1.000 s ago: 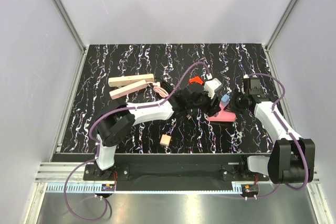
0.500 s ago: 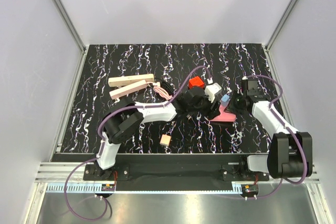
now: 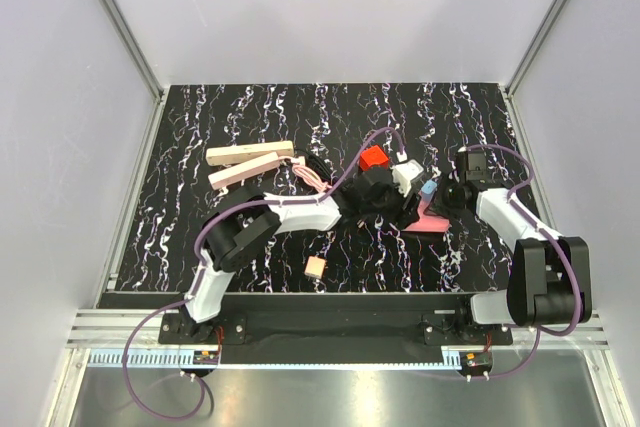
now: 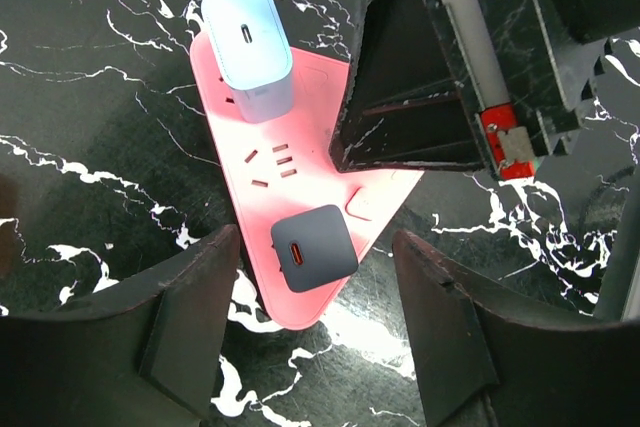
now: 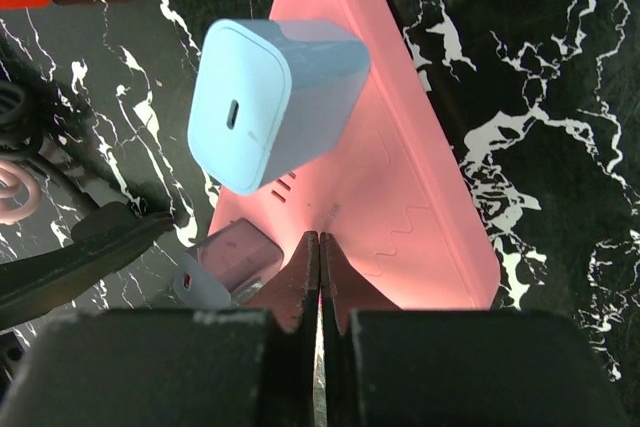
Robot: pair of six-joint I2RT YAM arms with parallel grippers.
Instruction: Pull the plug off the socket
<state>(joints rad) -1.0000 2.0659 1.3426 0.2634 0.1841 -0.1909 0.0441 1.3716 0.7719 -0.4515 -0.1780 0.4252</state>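
The socket with slots is a pink triangular block (image 3: 432,218), also in the left wrist view (image 4: 300,152) and the right wrist view (image 5: 410,177). A light blue plug (image 4: 247,47) (image 5: 270,97) (image 3: 428,190) and a dark grey plug (image 4: 313,247) (image 5: 222,269) sit in it. My left gripper (image 4: 320,337) (image 3: 395,207) is open and empty, its fingers either side of the dark grey plug's end of the socket, apart from it. My right gripper (image 5: 320,247) (image 3: 447,201) is shut and empty, its tips on the socket's top face beside the blue plug.
Two cream-beige bars (image 3: 250,152) (image 3: 243,171) lie at the back left. A red cube (image 3: 375,157) is behind the left gripper. A pink coiled cable (image 3: 308,175) lies left of it. A small beige cube (image 3: 315,267) is near the front.
My left gripper has moved down, closer to the pink socket, uncovering more of the red cube. My right gripper has moved slightly down. Both plugs stay in the socket.
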